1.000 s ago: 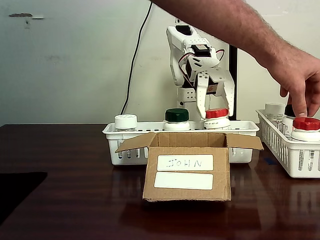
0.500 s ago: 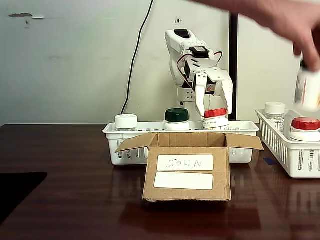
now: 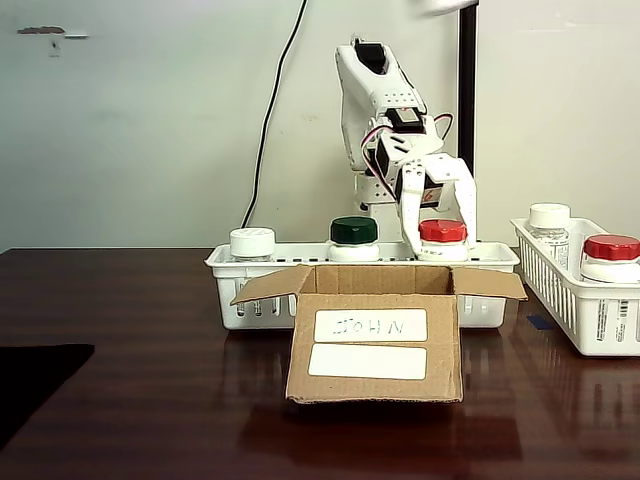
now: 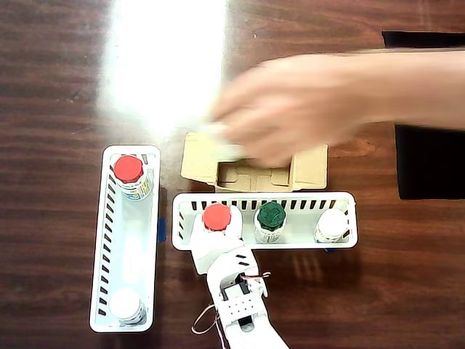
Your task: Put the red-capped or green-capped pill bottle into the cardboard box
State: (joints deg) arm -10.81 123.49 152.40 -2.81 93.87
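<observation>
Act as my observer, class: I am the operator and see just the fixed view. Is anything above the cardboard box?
Observer: Yes. In the overhead view a person's hand, blurred, reaches over the cardboard box and covers part of its opening.
Operator: Is a bottle inside the box?
Observer: The part of its floor that the hand leaves uncovered is bare; the rest I cannot tell.
Operator: How is the side basket filled?
Observer: The side basket holds a red-capped bottle at the end nearer the box and a white-capped bottle at the far end, with bare floor between them.
</observation>
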